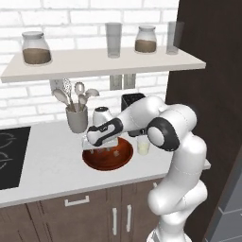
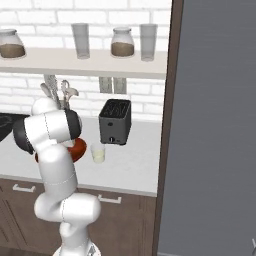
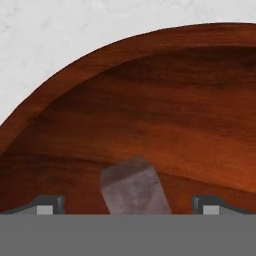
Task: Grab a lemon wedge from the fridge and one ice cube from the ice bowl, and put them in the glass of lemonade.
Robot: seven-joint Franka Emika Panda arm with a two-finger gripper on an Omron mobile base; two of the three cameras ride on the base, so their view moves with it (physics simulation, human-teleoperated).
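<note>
The reddish-brown ice bowl [image 1: 118, 160] sits on the white counter, with the glass of lemonade [image 1: 143, 145] just right of it. My gripper [image 1: 101, 150] reaches down into the bowl's left half. In the hand view a pale ice cube [image 3: 134, 189] lies on the bowl's floor [image 3: 150, 100] between my two spread fingertips [image 3: 47, 204], and neither tip touches it. The gripper [image 3: 129, 206] is open. From the right base view the arm covers most of the bowl [image 2: 79, 149], and the glass [image 2: 98, 153] stands beside it. The grey fridge [image 2: 220, 125] rises at the right. The lemon wedge is out of view.
A black toaster [image 2: 115, 121] stands behind the glass. A grey utensil holder [image 1: 77, 119] with spoons sits behind the bowl to its left. A black stovetop [image 1: 9, 156] lies at the far left. The shelf [image 1: 104, 62] above carries powder jars and tall grey glasses.
</note>
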